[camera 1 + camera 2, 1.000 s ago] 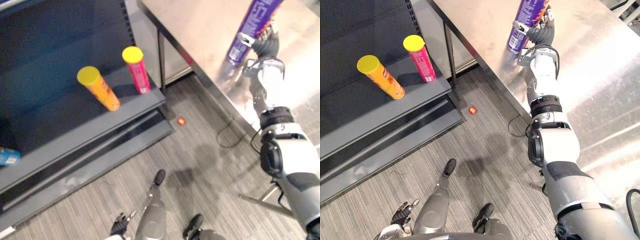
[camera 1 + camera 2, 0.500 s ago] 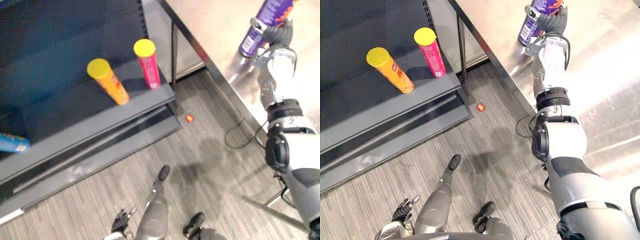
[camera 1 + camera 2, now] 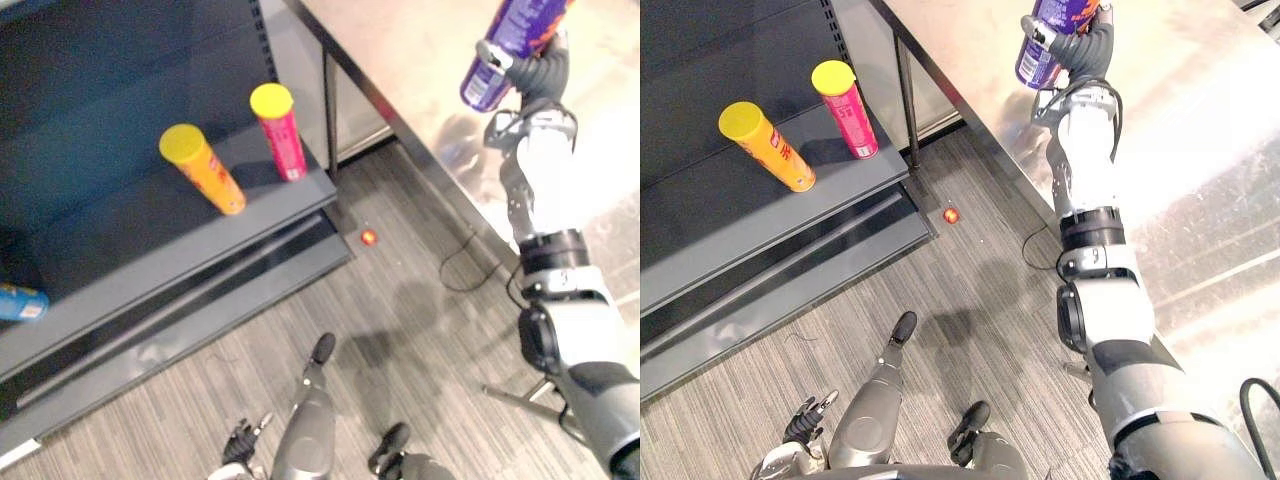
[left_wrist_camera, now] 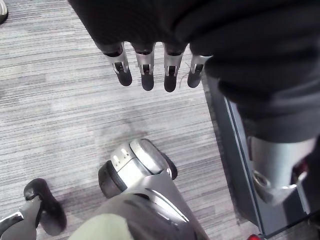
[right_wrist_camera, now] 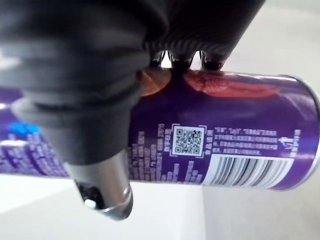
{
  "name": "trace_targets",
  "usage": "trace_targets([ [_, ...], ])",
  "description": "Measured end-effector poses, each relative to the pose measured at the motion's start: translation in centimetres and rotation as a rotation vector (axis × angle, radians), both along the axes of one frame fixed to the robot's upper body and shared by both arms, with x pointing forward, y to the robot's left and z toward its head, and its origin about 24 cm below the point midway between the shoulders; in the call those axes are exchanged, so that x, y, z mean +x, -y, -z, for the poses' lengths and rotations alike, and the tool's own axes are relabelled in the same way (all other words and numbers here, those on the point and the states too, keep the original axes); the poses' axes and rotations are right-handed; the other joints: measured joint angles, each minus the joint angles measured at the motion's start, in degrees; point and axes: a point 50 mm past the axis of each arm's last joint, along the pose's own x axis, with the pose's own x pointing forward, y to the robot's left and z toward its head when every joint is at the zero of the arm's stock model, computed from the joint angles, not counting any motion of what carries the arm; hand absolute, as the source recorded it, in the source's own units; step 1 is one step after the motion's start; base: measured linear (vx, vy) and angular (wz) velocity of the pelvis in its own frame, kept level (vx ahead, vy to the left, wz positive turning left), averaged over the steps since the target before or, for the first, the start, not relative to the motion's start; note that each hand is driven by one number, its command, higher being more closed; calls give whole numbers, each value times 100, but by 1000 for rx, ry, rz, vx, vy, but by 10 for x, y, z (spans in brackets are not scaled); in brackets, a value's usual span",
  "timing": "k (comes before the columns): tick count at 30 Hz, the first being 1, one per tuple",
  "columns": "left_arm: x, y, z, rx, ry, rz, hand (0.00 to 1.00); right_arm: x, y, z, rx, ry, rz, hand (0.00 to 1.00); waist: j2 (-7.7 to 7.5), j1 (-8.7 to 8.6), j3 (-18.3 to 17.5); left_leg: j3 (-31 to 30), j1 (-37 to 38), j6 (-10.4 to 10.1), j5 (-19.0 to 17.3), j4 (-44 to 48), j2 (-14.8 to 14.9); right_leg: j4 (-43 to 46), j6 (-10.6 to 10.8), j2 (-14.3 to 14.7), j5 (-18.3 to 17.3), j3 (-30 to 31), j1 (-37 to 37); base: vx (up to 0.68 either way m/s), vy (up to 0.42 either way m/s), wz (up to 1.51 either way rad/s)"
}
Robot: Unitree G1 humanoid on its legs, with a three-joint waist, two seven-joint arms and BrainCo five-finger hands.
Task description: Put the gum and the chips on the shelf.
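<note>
Right hand (image 3: 1083, 50) clamped round purple chips can (image 3: 1048, 38), tilted above bench (image 3: 1200, 120) near its edge | orange tube (image 3: 768, 148), pink tube (image 3: 846, 110) upright by shelf (image 3: 760, 222) right end, open board leftward | left hand (image 4: 145, 62) low over floor (image 4: 50, 100), fingers straight, apart.
</note>
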Motion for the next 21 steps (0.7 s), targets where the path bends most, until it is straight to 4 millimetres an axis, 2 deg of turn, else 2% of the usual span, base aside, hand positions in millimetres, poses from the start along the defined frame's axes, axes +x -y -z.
trace_targets([
  [5,-7,-1,2,5,-34,9,0,-26,-13,26,-81,68,-105,100,-33,-233,-132,162,168,2,5,-112,37,-4,12,-13,10,151,24,-4,12,-17],
  [9,-22,-2,6,20,-82,30,0,-47,-18,71,-85,22,-173,100,-41,-450,-511,336,398,3,6,-236,35,-144,68,-42,50,294,160,34,0,-18],
  [11,-28,-3,7,26,-99,43,0,-59,-17,86,-95,3,-194,100,-49,-563,-671,392,468,3,5,-244,38,-222,70,-41,81,327,210,27,-3,-18],
  [15,-36,-2,9,34,-135,75,0,-82,-11,109,-85,-23,-236,100,-27,-658,-920,641,711,2,4,-252,76,-349,56,12,168,592,341,-11,-3,-33],
  [18,-47,-3,12,25,-172,84,0,-98,-5,123,-93,-40,-242,100,4,-863,-1165,692,755,-31,-50,-259,133,-400,46,44,201,631,369,-35,6,-10],
  [21,-48,-2,13,29,-184,101,0,-113,10,137,-82,-71,-195,100,23,-879,-1236,805,828,-49,-95,-260,208,-405,39,105,245,783,343,-56,16,-23],
])
